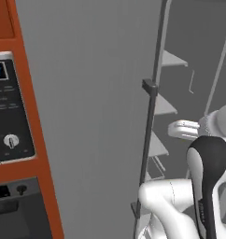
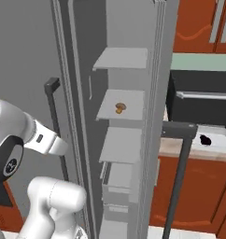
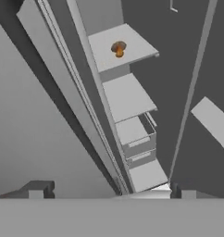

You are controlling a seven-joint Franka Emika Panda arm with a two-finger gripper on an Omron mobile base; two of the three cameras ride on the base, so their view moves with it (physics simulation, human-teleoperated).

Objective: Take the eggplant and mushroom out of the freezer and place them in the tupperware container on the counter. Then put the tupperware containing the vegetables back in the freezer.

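Note:
The freezer stands open, its light grey shelves in view. The mushroom with a brown cap and orange stem sits alone on the second shelf down, and is seen again as the mushroom near the top of the hand view. My gripper is open and holds nothing, well short of the shelves and outside the freezer. To the right, the whitish tupperware container rests on the counter. A small dark eggplant lies inside it.
A black toaster oven stands behind the container. The right freezer door's dark bar handle juts out in front of the counter. The left door with its handle stands beside the arm. A microwave in orange casing is at the left.

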